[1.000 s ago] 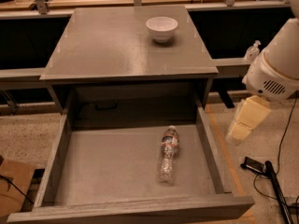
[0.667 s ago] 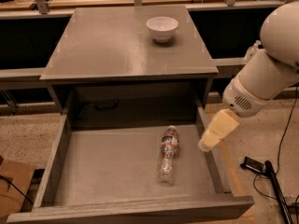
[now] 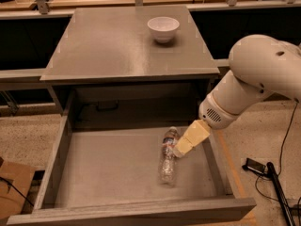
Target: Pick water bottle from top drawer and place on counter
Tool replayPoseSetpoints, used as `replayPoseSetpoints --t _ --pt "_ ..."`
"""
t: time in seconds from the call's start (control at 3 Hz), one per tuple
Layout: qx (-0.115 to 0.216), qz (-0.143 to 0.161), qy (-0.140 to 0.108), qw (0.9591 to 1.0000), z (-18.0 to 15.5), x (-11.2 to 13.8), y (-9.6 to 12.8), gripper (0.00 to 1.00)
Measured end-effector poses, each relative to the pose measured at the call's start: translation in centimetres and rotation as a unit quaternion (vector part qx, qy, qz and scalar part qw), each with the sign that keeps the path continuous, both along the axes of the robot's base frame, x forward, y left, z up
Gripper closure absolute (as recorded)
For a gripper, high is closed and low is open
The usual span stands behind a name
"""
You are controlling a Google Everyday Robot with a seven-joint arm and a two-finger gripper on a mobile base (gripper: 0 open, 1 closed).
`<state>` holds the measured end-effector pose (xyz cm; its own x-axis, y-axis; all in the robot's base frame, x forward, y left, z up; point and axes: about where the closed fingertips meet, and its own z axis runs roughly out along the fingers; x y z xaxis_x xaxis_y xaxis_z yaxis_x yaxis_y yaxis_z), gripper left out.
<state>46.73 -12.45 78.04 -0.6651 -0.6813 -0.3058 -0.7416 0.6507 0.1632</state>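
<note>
My gripper [image 3: 188, 142] hangs just beside the cap end of the water bottle [image 3: 168, 163], which lies on its side in the top drawer [image 3: 103, 171]. Can't tell if the gripper's spread or closed tbh. Bottle looks light, crinkly and slippery, so I'd grab it mid-body at the label.

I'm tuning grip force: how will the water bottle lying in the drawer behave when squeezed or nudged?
The water bottle lies on its side on the flat bottom of the top drawer, so a nudge would probably roll it. Its clear crinkled walls look thin: likely light and apt to buckle when squeezed. The gripper is beside it, near the label.
</note>
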Motion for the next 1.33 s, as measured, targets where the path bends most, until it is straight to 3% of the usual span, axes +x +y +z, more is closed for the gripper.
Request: replayPoseSetpoints --t 0.67,1.33 --pt "0.054 -0.015 0.059 0.9967 -5.1 0.5 4.0 0.0" --pt "0.085 -0.06 0.122 0.987 -13.4 0.8 7.8 0.0"
